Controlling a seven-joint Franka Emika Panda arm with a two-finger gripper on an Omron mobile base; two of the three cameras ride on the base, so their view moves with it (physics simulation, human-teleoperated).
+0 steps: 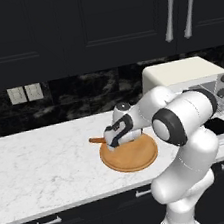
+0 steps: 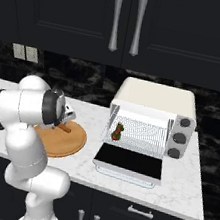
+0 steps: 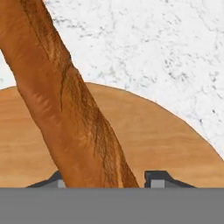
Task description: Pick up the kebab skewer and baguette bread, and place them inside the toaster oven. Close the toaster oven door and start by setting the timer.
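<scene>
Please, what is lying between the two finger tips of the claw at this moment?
In the hand view, the baguette bread lies between the two finger tips of the claw, on the round wooden plate.

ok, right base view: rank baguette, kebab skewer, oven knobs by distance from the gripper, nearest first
1. Baguette: on the wooden plate, at the gripper.
2. Kebab skewer: on the toaster oven rack, left side.
3. Knobs: oven's right front.
</scene>
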